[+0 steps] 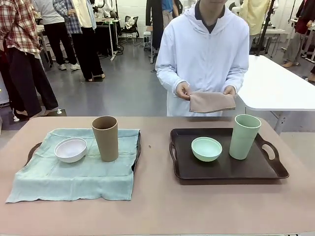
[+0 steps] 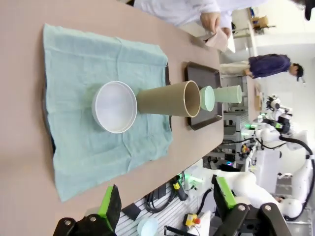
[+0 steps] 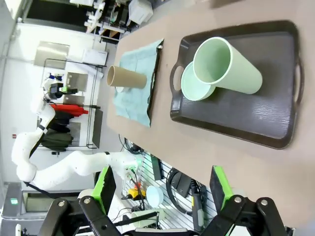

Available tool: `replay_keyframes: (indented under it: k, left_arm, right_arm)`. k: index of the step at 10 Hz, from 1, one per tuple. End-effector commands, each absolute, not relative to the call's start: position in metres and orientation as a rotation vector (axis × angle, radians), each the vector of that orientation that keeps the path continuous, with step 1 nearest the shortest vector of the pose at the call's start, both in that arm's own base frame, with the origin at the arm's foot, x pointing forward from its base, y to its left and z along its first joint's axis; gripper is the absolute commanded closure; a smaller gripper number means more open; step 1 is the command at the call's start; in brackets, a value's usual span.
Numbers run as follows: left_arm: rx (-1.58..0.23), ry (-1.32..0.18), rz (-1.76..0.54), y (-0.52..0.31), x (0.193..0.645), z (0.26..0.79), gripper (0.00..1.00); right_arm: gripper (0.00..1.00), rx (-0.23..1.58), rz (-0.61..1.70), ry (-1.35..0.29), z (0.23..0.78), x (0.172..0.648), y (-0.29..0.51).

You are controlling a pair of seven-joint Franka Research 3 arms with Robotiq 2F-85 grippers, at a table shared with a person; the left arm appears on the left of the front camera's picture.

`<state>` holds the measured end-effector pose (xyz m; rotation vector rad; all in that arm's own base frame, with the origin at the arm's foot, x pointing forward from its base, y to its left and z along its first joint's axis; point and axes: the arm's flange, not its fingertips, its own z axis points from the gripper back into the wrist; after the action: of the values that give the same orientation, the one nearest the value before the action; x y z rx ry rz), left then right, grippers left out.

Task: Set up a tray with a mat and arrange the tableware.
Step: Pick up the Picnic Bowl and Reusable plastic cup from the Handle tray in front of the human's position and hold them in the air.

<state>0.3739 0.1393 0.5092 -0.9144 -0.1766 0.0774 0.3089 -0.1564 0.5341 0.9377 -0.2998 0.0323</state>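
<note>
Nearest of all, on the robot's side of the bare dark tray (image 1: 216,169), the left gripper (image 2: 167,199) and the right gripper (image 3: 162,187) hang short of the near edge of the table (image 1: 162,206). Each has its green-padded fingers spread wide with nothing between them.

On the bare tray a mint green bowl (image 1: 206,148) sits near the middle. A mint green cup (image 1: 244,136) stands upright just to the right of it, toward the right handle, close to the bowl but apart from it.

Left of the bare tray, with a strip of table between, a second tray (image 1: 137,152) lies under a pale green mat (image 1: 74,179). The mat covers it and spills over its near edge onto the table. On the mat a white bowl (image 1: 71,149) sits to the left, and a tan cup (image 1: 106,138) stands upright just beside it, on the side nearer the bare tray.

Beyond the bare tray, at the table's far edge, a person (image 1: 206,49) in a white top stands holding a folded brown cloth (image 1: 211,102) by its upper corners, one hand (image 1: 183,90) at one corner and the other hand (image 1: 229,90) at the other.
</note>
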Motion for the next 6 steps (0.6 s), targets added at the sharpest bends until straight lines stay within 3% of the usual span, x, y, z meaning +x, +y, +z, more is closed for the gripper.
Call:
replay_keyframes:
  k: [1,6]
  left_arm:
    - [-0.899,-0.196,0.096,0.1395,0.3771,0.5127,0.00]
    - [-0.899,-0.196,0.096,0.1395,0.3771,0.5127,0.00]
  right_arm:
    - [0.00,0.931,0.038,-0.302,0.5372,0.3076,-0.1572]
    - [0.00,0.931,0.038,-0.302,0.5372,0.3076,-0.1572]
